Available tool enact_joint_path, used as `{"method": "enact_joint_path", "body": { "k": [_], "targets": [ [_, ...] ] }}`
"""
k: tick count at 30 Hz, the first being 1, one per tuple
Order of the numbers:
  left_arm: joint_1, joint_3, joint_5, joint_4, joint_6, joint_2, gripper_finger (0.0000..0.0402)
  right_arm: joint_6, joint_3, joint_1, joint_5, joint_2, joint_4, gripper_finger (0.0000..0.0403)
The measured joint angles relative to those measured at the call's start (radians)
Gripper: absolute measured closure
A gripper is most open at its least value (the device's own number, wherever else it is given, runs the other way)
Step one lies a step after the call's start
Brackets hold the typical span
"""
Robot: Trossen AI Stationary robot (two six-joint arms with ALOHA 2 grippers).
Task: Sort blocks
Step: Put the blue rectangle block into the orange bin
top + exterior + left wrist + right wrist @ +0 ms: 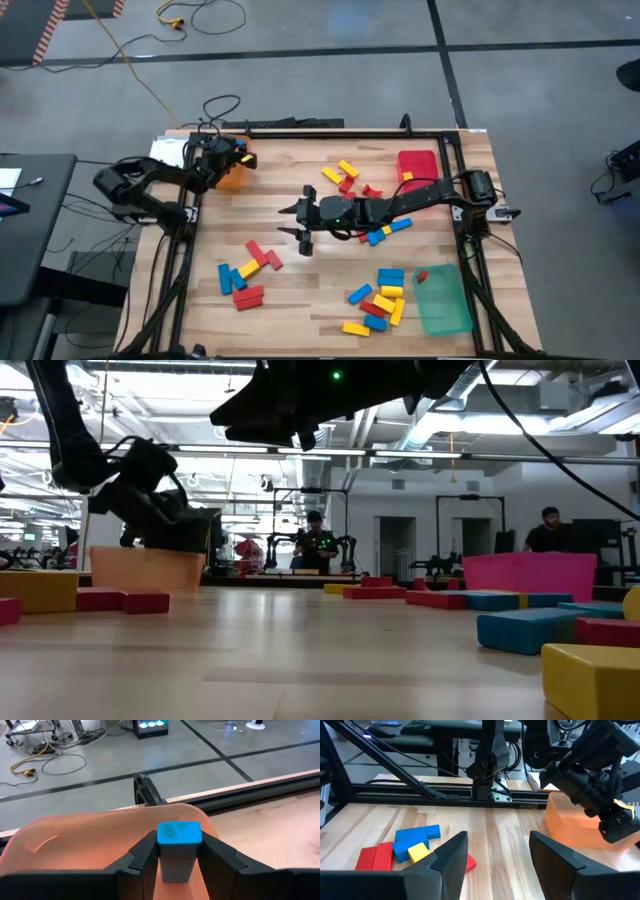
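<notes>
Wood tabletop (pixel 300 180): left gripper (pixel 179 857) grasps blue block (pixel 179 834) over orange tray (pixel 75 845); right gripper (pixel 497 855) open, empty; green tray (pixel 445 300) holds one red block (pixel 421 277).

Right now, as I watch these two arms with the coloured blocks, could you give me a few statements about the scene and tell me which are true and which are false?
1. The left gripper has a blue block between its fingers, over the orange tray. True.
2. The right gripper carries a yellow block. False: nothing sits between its fingers, which stand apart over bare table.
3. The green tray holds one red block. True.
4. The red tray sits on the table's left side. False: it is on the right, near the far edge.
5. Every block is already in a tray. False: many lie loose on the table.
</notes>
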Motion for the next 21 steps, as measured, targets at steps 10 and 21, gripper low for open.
{"method": "enact_joint_path", "body": {
  "k": [10, 21],
  "targets": [
    [0.000, 0.001, 0.026, 0.002, 0.028, 0.003, 0.0276, 0.011, 0.000, 0.000, 0.000, 0.000, 0.006, 0.0178],
    [-0.001, 0.000, 0.028, 0.000, 0.046, 0.003, 0.0275, 0.034, 0.000, 0.003, 0.000, 0.000, 0.052, 0.0178]
  ]
}}
